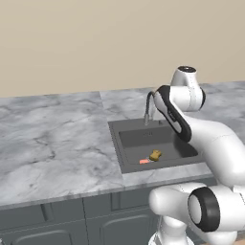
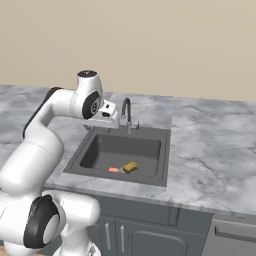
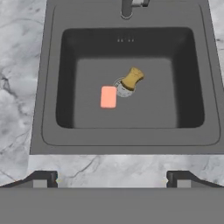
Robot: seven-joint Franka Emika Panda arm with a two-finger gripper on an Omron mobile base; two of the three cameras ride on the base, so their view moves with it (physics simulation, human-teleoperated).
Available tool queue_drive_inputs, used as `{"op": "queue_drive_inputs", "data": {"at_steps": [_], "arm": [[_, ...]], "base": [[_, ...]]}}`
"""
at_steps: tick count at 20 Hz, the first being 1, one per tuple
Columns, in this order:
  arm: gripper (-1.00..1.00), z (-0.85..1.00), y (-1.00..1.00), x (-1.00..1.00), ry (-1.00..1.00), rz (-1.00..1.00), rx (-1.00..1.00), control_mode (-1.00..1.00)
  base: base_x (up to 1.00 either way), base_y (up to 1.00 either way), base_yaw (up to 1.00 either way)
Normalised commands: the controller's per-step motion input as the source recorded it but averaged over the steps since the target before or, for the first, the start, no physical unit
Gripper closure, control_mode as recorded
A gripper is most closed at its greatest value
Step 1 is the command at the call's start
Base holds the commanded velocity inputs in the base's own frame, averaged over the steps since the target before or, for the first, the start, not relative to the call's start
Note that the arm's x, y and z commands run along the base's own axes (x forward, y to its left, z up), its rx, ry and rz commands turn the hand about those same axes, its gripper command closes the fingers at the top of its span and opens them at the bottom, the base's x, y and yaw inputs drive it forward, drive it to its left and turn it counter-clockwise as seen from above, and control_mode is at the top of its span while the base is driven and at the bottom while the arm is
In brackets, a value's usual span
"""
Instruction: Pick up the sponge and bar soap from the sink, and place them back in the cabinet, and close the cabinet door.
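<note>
Yellow sponge (image 3: 132, 78): lies by the drain in your sink (image 3: 131, 135).
Soap (image 3: 108, 96): flat beside it.
Jaws: wide open, empty, above for your first pick.

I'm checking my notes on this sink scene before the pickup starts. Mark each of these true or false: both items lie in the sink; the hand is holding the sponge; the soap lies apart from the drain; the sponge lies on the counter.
1. Sponge and soap both lie in the sink. True.
2. The hand holds the sponge. False: it is open, above the sink.
3. The soap lies well away from the drain. False: right beside it.
4. The sponge lies on the counter. False: in the basin.
</note>
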Motion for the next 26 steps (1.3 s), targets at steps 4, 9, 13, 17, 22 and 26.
{"op": "queue_drive_inputs", "data": {"at_steps": [4, 9, 13, 17, 22, 26], "arm": [[-1.0, -0.44, -0.17, 0.3, 0.0, 0.0, 0.0, -1.0], [-1.0, -0.38, -0.25, 0.19, 0.0, 0.0, 0.0, -1.0], [-1.0, -0.29, -0.25, 0.11, 0.0, 0.0, 0.0, -1.0], [-1.0, -0.28, -0.23, 0.05, 0.0, 0.0, 0.0, -1.0], [-1.0, -0.26, -0.04, 0.09, 0.0, -0.03, 0.0, -1.0], [-1.0, -0.26, 0.0, 0.11, 0.0, -0.08, 0.0, -1.0]], "base": [[0.0, 0.0, 0.0], [0.0, 0.0, 0.0], [0.0, 0.0, 0.0], [0.0, 0.0, 0.0], [0.0, 0.0, 0.0], [0.0, 0.0, 0.0]]}}
